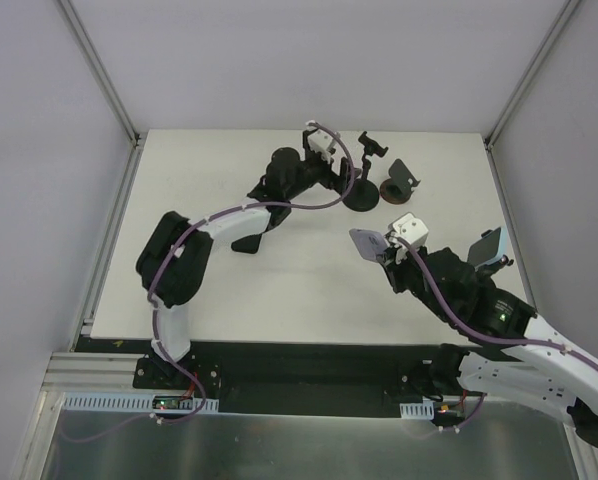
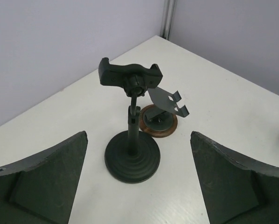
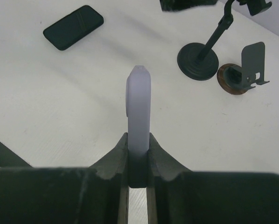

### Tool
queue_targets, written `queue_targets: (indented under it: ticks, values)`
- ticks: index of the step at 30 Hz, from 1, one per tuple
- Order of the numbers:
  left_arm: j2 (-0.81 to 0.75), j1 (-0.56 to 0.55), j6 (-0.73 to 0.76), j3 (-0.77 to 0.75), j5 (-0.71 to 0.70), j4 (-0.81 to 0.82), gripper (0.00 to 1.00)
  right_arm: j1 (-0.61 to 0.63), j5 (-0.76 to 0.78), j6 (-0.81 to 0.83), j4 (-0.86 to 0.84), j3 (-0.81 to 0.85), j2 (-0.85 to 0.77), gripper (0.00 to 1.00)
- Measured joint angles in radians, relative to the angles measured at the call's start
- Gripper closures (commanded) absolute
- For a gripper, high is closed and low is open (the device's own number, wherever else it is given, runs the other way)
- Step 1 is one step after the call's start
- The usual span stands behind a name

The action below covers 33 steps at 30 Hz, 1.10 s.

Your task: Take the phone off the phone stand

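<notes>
The white matt table (image 1: pixel 279 290) sits inside plain grey walls (image 1: pixel 279 60) edged with aluminium frame posts (image 1: pixel 99 70). The pale lavender slab phone (image 3: pixel 138 100) is off the black round-based phone stand (image 2: pixel 132 158) and well apart from it, over the middle of the table, pinched at its near end by the right gripper (image 3: pixel 138 161), whose jaws are closed on its two flat faces. Its long axis runs straight out ahead of those jaws, pointing toward the far left of the table (the wrist camera sees only its thin edge).

The left gripper (image 2: pixel 138 140) is spread wide, holding nothing, with the stand ahead of it between the fingers. Just beside the stand is a small grey metal bracket on a brown disc (image 2: pixel 160 122). A dark rectangular phone (image 3: pixel 73 27) lies flat left of the table's middle.
</notes>
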State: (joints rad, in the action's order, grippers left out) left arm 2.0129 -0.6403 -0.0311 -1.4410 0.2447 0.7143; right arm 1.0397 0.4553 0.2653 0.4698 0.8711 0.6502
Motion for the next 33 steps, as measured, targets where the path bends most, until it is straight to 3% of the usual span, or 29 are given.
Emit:
queue_targets:
  ticks: [8,15,19,25,33]
  values:
    - [-0.441,-0.023,0.045,0.406,-0.134,0.097,0.03,-0.045,-0.053,-0.098,0.037,0.000,0.071,0.99]
    - [-0.702,-0.163,0.174,0.736,-0.310,0.087,0.01,-0.152,-0.139,-0.216,0.042,0.000,0.140,0.99]
    - [-0.816,-0.237,0.221,0.846,-0.388,0.042,0.01,-0.225,-0.217,-0.310,0.043,0.001,0.206,0.99]
    - [-0.903,-0.339,0.261,0.933,-0.467,0.009,0.01,-0.296,-0.332,-0.451,0.037,0.000,0.280,0.99]
    - [-0.811,-0.521,0.338,0.937,-0.549,-0.016,0.01,-0.328,-0.423,-0.634,-0.049,-0.008,0.284,0.99]
